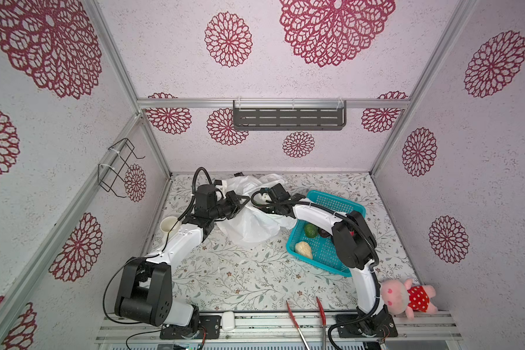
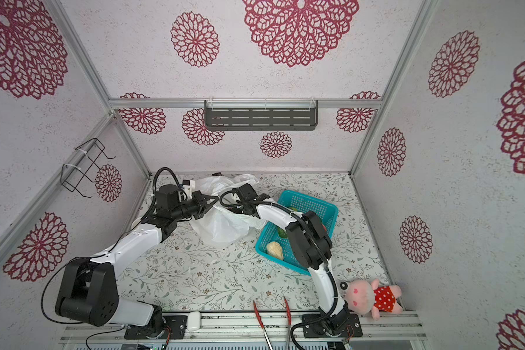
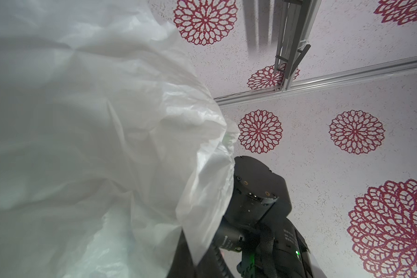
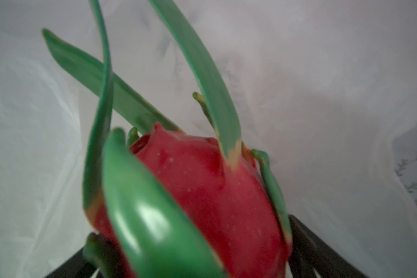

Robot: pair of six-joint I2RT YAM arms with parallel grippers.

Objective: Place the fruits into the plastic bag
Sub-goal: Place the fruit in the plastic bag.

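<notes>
The plastic bag point(image 1: 250, 227) lies crumpled near the back of the flowered worktop point(image 1: 240, 278), between the two arms. The left gripper point(image 1: 245, 199) is closed tight on the bag's rim. The right arm point(image 1: 315, 212) reaches across the teal basket point(image 1: 337, 200), hiding part of it, and its wrist blocks the bag's mouth in both top views. In the right wrist view, the dragon fruit point(image 4: 202, 192) sits inside the bag between the widely spread jaws of the right gripper point(image 4: 190, 255). Whether they press it cannot be told. A pale yellow fruit point(image 1: 303, 250), a dark green fruit point(image 1: 310, 231) and a small dark fruit point(image 1: 324, 232) rest in the basket. A pink plush toy point(image 1: 406, 295) and red tongs point(image 1: 292, 313) lie at the front edge.
</notes>
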